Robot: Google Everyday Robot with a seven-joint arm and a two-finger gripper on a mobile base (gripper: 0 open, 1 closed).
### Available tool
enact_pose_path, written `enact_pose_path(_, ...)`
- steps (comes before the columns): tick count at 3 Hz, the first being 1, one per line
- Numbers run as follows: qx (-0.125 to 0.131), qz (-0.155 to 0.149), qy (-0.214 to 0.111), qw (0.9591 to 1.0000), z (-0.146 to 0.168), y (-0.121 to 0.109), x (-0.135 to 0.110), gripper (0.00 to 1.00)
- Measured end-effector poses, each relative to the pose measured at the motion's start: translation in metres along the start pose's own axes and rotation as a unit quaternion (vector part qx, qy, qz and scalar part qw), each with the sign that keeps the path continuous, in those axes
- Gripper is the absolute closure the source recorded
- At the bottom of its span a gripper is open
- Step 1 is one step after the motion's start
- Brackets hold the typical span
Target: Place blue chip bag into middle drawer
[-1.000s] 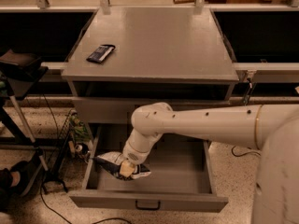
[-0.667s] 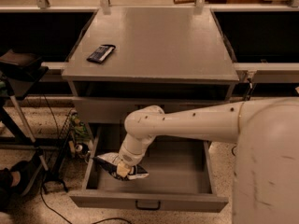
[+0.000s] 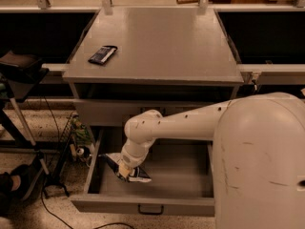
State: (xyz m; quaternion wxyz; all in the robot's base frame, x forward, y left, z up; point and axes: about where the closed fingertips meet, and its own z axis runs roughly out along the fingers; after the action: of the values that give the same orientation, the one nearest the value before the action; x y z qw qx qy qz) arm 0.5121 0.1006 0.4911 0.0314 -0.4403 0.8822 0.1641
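Your claw (image 3: 125, 168) was low inside the middle drawer (image 3: 143, 203), toward its left wall. The blue chip bag (image 3: 139, 176) was right at the claw, partly under it, on or very near the tray floor. How far the claw was open I cannot tell, so I cannot say whether it held the bag. I judge you were at the placing step: the next move called for letting the bag go and lifting the claw straight up. Just above and behind the claw, the upper drawer front (image 3: 105, 111) and the table (image 3: 157, 42) edge could catch the arm (image 3: 181, 125). Far behind, on the table, lay a small flat dark packet (image 3: 102, 55).
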Motion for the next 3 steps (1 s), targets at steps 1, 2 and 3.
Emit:
enact_pose_path(1, 0.005, 0.041, -0.008, 0.9991, 0.001, -0.015, 0.000, 0.35)
enact_pose_path(2, 0.006, 0.065, -0.014, 0.9978, -0.001, -0.024, 0.000, 0.11)
enact_pose_path(3, 0.002, 0.082, -0.023, 0.9963, -0.005, -0.029, -0.001, 0.00)
